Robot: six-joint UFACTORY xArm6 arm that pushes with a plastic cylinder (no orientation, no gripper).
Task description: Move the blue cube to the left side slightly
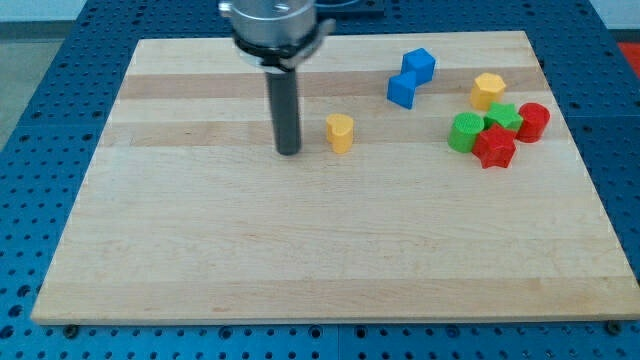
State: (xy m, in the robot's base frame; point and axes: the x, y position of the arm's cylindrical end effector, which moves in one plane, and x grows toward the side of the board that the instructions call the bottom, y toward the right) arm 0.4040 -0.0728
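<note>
Blue cube (419, 65) sits near the view's top, to the right of my tip (289, 152) and higher in the view, with the second blue block (402, 89) touching it or almost so — I cannot tell which. My tip is a bare rod with no jaws to open or close; it rests on the wooden board (300, 260) just left of the yellow block (340, 132). To push leftward, it probably must first travel to the cube's right face — the board left of the cube looks partly blocked by the second blue block.

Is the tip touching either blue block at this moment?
No: my tip sits apart, just to the view's left of the yellow block, while both blue blocks lie farther right.
</note>
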